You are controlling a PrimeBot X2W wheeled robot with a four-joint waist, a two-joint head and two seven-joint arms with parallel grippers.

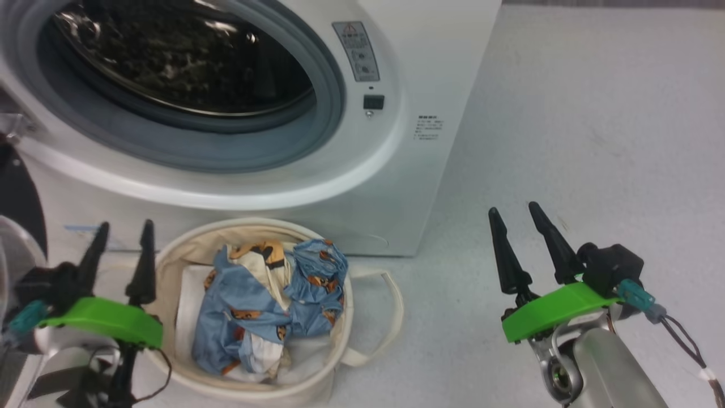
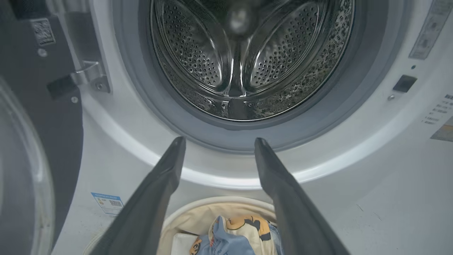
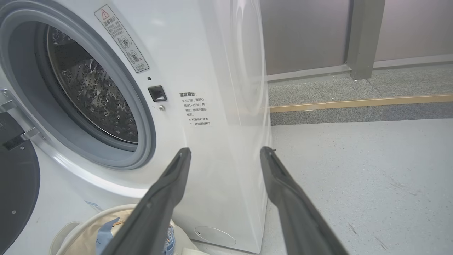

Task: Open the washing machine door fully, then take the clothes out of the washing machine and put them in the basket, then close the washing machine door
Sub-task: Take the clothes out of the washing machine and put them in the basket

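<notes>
**A:** Where are the soft light-blue printed fabric clothes [image 1: 266, 300]?

**B:** Heaped in the round cream canvas basket [image 1: 195, 249], on the floor near the front of the white box-shaped washing machine [image 1: 396, 187]. Its perforated steel drum [image 2: 233, 60] looks empty.

**A:** What's left, then?

**B:** Closing up, I'd judge. The large round black-rimmed glass door [image 2: 21, 170] hangs open at the left, just left of the left gripper [image 1: 126, 224], so that's the nearer arm. Both it and the right gripper [image 1: 514, 208] have their fingers spread and hold nothing.

Right gripper [image 3: 226, 150] fingers spread wide, nothing held, framing washing machine [image 3: 216, 53] front corner. Steel drum [image 3: 92, 92] visible through grey ring. Washing machine door [image 3: 14, 184] open at left edge. Basket [image 3: 70, 228] lower left, blue clothes [image 3: 104, 230] inside. Speckled floor [image 3: 354, 177] at right.
</notes>
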